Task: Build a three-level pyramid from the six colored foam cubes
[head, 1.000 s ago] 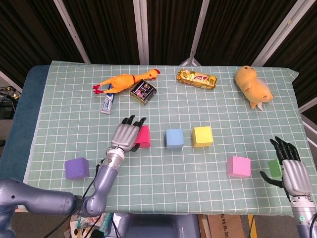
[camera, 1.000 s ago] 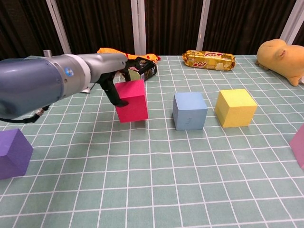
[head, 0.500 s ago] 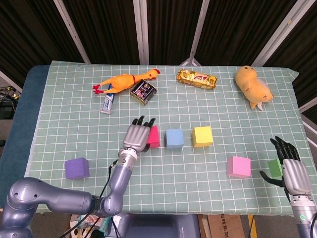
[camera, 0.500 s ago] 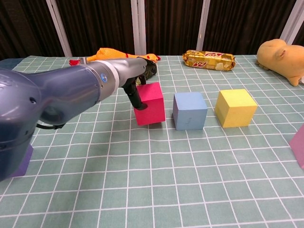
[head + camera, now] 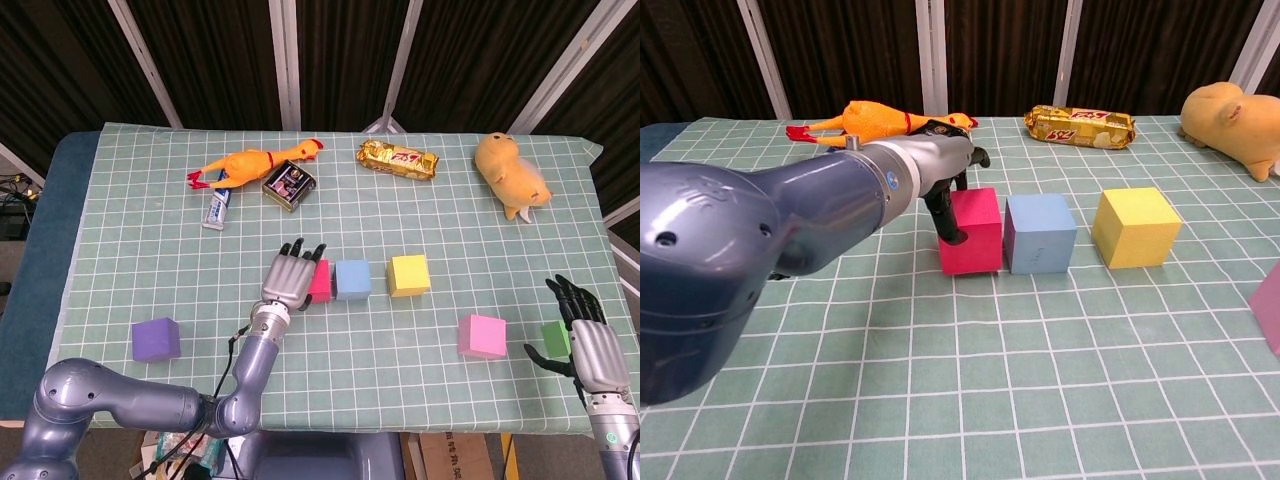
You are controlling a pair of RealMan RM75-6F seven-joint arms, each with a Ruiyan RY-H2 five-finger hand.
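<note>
Table covered with a green grid-pattern cloth (image 5: 400,340), dark curtained backdrop behind.

Near edge, head view: purple cube (image 5: 156,339) at lower left, alone. Pink cube (image 5: 482,336) at lower right; green cube (image 5: 556,339) just beyond it toward the right edge. Right hand (image 5: 590,335) stands over the green cube with fingers extended upward and apart, thumb reaching in below the cube in frame; it is not grasping the cube, but cannot tell whether it touches it.

Mid-frame row: left hand (image 5: 293,277) holds the red cube from the left side, fingers straight, gripping it between thumb and fingers. Red cube sits on the cloth just beside the blue cube (image 5: 1039,233), faces nearly touching. Yellow cube (image 5: 1135,227) stands further right, a clear gap from the blue.

Far side, upper frame: toothpaste tube (image 5: 219,208), rubber chicken (image 5: 250,164), small dark box (image 5: 289,185), gold snack packet (image 5: 398,159), yellow plush toy (image 5: 510,172) at upper right.
</note>
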